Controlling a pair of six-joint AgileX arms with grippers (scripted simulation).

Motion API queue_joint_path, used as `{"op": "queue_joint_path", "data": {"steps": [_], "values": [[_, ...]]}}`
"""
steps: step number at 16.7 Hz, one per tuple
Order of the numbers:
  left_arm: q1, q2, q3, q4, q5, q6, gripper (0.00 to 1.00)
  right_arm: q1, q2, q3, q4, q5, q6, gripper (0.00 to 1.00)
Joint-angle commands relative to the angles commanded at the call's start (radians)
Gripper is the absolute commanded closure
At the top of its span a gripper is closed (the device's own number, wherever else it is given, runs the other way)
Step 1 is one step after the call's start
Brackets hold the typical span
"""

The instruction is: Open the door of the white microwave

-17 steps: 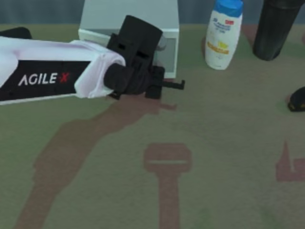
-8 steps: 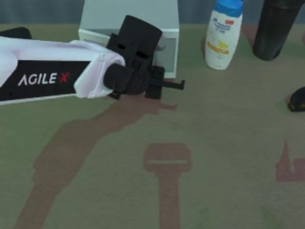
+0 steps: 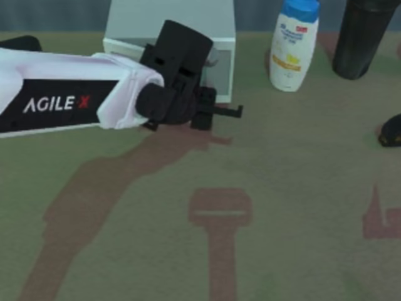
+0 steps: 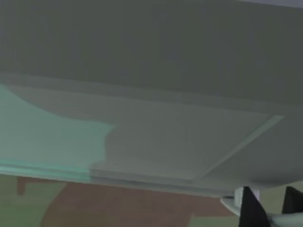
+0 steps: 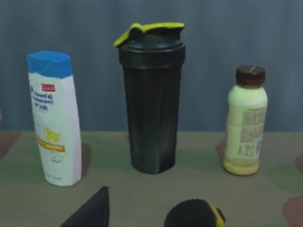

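Observation:
The white microwave [image 3: 169, 22] stands at the back of the table, left of centre. My left arm reaches across its front and hides most of the door [image 3: 122, 47]. The left gripper [image 3: 227, 111] sits low at the front right corner. In the left wrist view the door [image 4: 165, 127] fills the picture, with a lit teal patch beside the arm's shadow. My left gripper [image 4: 270, 210] has its dark fingers [image 4: 248, 210] close together around the white door handle [image 4: 231, 203]. My right gripper [image 5: 151, 222] stays parked at the far right, and one finger [image 5: 94, 212] shows wide of centre.
A white blue-capped bottle [image 3: 293, 44] stands right of the microwave, and a black shaker [image 3: 363, 37] stands beyond it. A cream bottle [image 5: 245, 123] is farther right. A black and yellow item [image 5: 194, 215] lies close to the right gripper, near the table's right edge [image 3: 391, 128].

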Motion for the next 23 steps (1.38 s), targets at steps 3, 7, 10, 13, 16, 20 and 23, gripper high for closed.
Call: {"op": "queue_joint_path", "data": {"steps": [3,7,10,13,16,20,23], "values": [[-0.007,0.001,0.002,0.000,0.009,-0.003,1.00,0.000,0.000,0.000,0.000,0.000,0.000,0.00],[0.007,-0.024,-0.030,0.017,0.032,0.033,1.00,0.000,0.000,0.000,0.000,0.000,0.000,0.00],[0.017,-0.039,-0.057,0.028,0.051,0.061,1.00,0.000,0.000,0.000,0.000,0.000,0.000,0.00],[0.017,-0.040,-0.059,0.029,0.052,0.064,1.00,0.000,0.000,0.000,0.000,0.000,0.000,0.00],[0.017,-0.040,-0.059,0.029,0.052,0.064,1.00,0.000,0.000,0.000,0.000,0.000,0.000,0.00],[0.017,-0.040,-0.059,0.029,0.052,0.064,1.00,0.000,0.000,0.000,0.000,0.000,0.000,0.00],[0.017,-0.040,-0.059,0.029,0.052,0.064,1.00,0.000,0.000,0.000,0.000,0.000,0.000,0.00]]}}
